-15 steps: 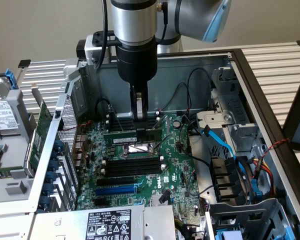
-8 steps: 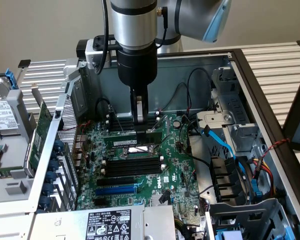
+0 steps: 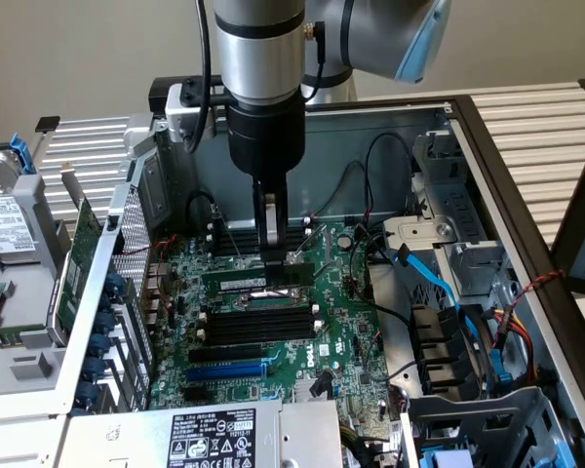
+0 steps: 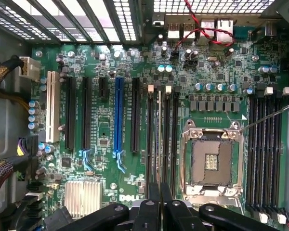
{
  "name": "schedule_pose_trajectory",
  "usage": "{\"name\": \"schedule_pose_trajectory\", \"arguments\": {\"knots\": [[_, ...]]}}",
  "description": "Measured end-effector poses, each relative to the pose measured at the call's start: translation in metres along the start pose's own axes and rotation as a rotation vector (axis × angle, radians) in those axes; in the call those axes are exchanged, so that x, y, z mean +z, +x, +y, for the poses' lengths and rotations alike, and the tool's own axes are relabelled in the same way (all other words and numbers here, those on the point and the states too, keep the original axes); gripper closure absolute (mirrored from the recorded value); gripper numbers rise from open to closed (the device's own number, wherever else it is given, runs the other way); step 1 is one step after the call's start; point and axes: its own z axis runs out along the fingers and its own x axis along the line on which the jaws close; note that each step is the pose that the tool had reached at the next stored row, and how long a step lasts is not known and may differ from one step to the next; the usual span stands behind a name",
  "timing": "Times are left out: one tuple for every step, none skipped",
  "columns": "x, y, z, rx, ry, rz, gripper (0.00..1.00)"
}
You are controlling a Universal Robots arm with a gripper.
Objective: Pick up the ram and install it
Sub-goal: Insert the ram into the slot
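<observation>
Exterior view: the gripper (image 3: pixel 273 255) stands vertically over the motherboard (image 3: pixel 346 336) inside the open computer case (image 3: pixel 487 166), its fingertips down on the ram (image 3: pixel 246 281). The ram is held on edge above a memory slot, label side facing the camera, with the empty black slots (image 3: pixel 253 327) just beside it.

Wrist view: the ram (image 4: pixel 159 134) appears edge-on as a thin pale line between black slots, beside the processor socket (image 4: pixel 212 159). Its near end runs in between the fingers (image 4: pixel 151 209), which are clenched on its top edge. The grip sits towards one end of the stick, not at its middle.

Assessment: seating has not yet begun, and the latches have yet to close on the ram. Sound practice here calls for straight downward pressure, the board kept upright and parallel to the slot. An off-centre hold risks one end seating while the other rides high.
</observation>
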Motion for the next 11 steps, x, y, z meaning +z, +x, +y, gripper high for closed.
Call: {"name": "schedule_pose_trajectory", "arguments": {"knots": [[0.0011, 0.000, 0.0001, 0.000, -0.0001, 0.0006, 0.87], [0.0024, 0.000, 0.0002, 0.000, 0.0000, 0.0009, 0.87], [0.0039, 0.000, 0.0003, 0.000, 0.0000, 0.0014, 0.87], [0.0053, 0.000, 0.0005, 0.000, 0.0000, 0.0016, 0.87], [0.0068, 0.000, 0.0006, 0.000, -0.0001, 0.0018, 0.87], [0.0083, 0.000, 0.0007, 0.000, 0.0000, 0.0018, 0.87], [0.0097, 0.000, 0.0008, 0.000, -0.0001, 0.0019, 0.87], [0.0112, 0.000, 0.0008, 0.000, 0.0000, 0.0018, 0.87], [0.0126, 0.000, 0.0008, 0.000, 0.0001, 0.0018, 0.87], [0.0137, 0.000, 0.0009, 0.000, 0.0001, 0.0018, 0.87], [0.0147, 0.000, 0.0009, 0.000, 0.0000, 0.0018, 0.87]]}}
